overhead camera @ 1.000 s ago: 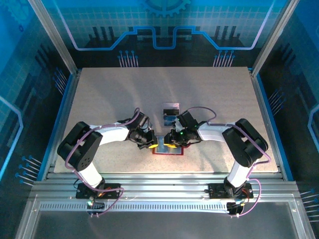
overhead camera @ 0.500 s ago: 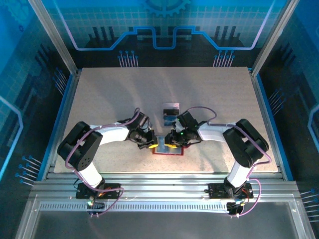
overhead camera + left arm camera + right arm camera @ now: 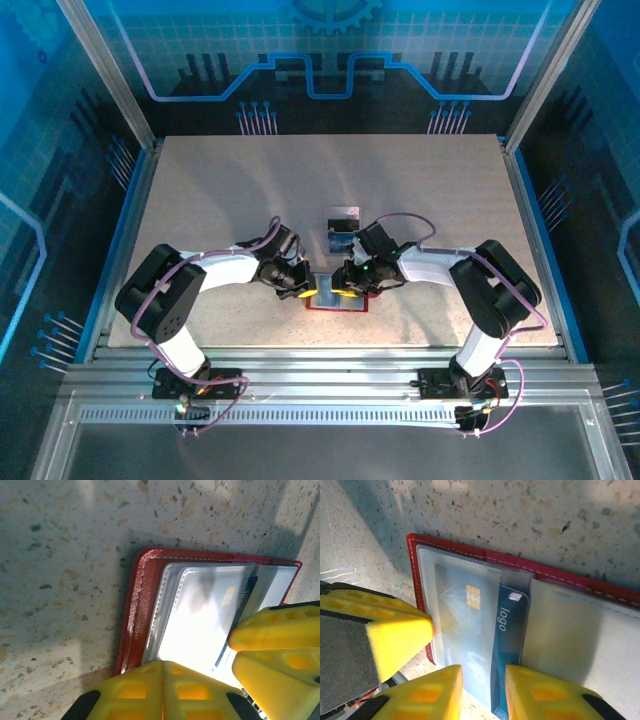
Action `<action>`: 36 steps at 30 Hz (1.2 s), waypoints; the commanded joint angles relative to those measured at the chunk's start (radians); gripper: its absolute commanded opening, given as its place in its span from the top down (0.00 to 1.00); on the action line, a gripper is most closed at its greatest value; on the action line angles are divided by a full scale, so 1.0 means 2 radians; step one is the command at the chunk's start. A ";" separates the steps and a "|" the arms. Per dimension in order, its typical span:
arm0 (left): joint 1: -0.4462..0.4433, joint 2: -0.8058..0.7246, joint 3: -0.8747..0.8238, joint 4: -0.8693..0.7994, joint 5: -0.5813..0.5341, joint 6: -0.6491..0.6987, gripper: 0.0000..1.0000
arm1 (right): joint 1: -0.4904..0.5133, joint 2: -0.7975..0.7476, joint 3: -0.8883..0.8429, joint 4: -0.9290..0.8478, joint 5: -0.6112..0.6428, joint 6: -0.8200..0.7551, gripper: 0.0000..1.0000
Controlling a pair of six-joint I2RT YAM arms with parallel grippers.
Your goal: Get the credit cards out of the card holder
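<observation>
The left gripper [image 3: 303,290] sits at the 9 o'clock side of the card holder [image 3: 336,305], its yellow fingers [image 3: 130,692] pressed together with no gap, tips down on the holder's near edge. The holder lies open and flat on the speckled table [image 3: 220,200], toward 6 o'clock of the tabletop between the two grippers, clear pockets up (red border showing around them). A small clear tray [image 3: 343,222] lies at its 12 o'clock. In one pocket lies a pale card with a chip [image 3: 465,615], and at that card's 3 o'clock a blue card [image 3: 509,630] overlaps it. The right gripper [image 3: 484,680] meets the holder from 3 o'clock, its jaws partly apart either side of the blue card's near end.
</observation>
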 commanded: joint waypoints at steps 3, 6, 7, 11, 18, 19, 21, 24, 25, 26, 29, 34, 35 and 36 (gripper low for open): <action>-0.001 -0.012 0.019 -0.040 -0.007 0.017 0.93 | -0.004 -0.027 0.005 -0.014 0.000 -0.003 0.71; -0.007 -0.011 0.037 -0.053 -0.006 0.022 0.93 | -0.006 -0.036 0.004 -0.013 -0.001 -0.002 0.71; -0.010 -0.008 0.042 -0.056 -0.006 0.024 0.93 | -0.007 -0.039 0.002 -0.013 -0.001 -0.001 0.71; -0.020 0.005 0.060 -0.075 -0.020 0.036 0.93 | -0.012 -0.040 -0.002 -0.010 -0.001 0.000 0.71; -0.025 0.021 0.070 -0.097 -0.044 0.050 0.94 | -0.017 -0.033 -0.015 0.006 -0.012 0.005 0.71; -0.024 0.022 0.070 -0.099 -0.046 0.052 0.94 | -0.018 -0.032 -0.016 0.007 -0.012 0.005 0.71; -0.025 0.023 0.071 -0.103 -0.051 0.055 0.94 | -0.019 -0.031 -0.017 0.008 -0.012 0.005 0.71; -0.025 0.028 0.073 -0.105 -0.052 0.058 0.95 | -0.020 -0.028 -0.017 0.008 -0.013 0.004 0.70; -0.025 0.030 0.072 -0.105 -0.051 0.058 0.95 | -0.020 -0.028 -0.016 0.008 -0.013 0.004 0.70; -0.025 0.031 0.072 -0.104 -0.051 0.058 0.95 | -0.021 -0.027 -0.017 0.008 -0.013 0.003 0.70; -0.025 0.032 0.070 -0.104 -0.052 0.058 0.95 | -0.023 -0.023 -0.014 0.008 -0.016 0.001 0.70; -0.025 0.033 0.065 -0.103 -0.052 0.058 0.95 | -0.025 -0.015 -0.011 0.009 -0.021 -0.003 0.70; -0.025 0.034 0.065 -0.104 -0.052 0.058 0.95 | -0.026 -0.013 -0.011 0.009 -0.022 -0.004 0.70; -0.025 0.034 0.064 -0.103 -0.052 0.057 0.95 | -0.026 -0.011 -0.011 0.010 -0.024 -0.004 0.70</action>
